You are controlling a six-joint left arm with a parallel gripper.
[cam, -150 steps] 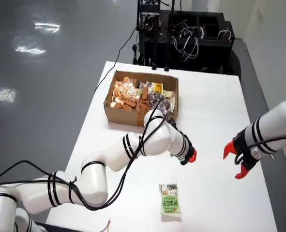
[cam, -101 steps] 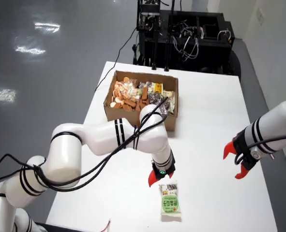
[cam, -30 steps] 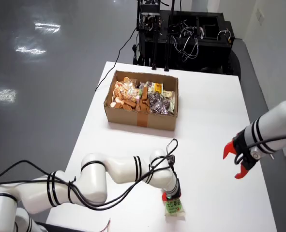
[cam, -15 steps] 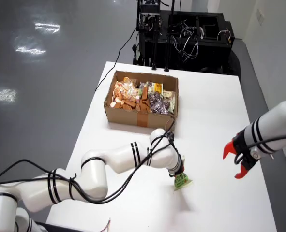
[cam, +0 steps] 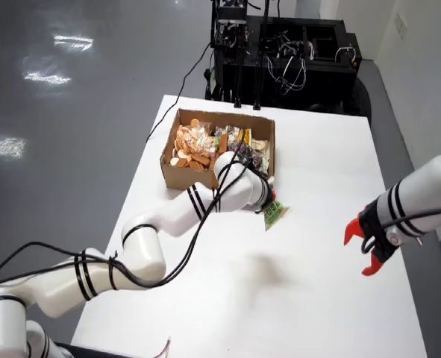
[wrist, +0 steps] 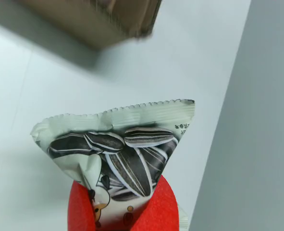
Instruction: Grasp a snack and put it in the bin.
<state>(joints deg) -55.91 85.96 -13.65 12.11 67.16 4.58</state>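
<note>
Transport step is in hand: the tool (wrist: 120, 211) is clamped on the lower end of the sunflower-seed packet (cam: 274, 213), which hangs clear of the white bench (cam: 317, 246) just beside the near right corner of the cardboard box (cam: 219, 151) in the overhead view. Next move, in my judgement, calls for lifting the packet over the box wall and above the snacks already inside before letting go. Second arm's red gripper (cam: 363, 246) sits well apart from the box, idle.
</note>
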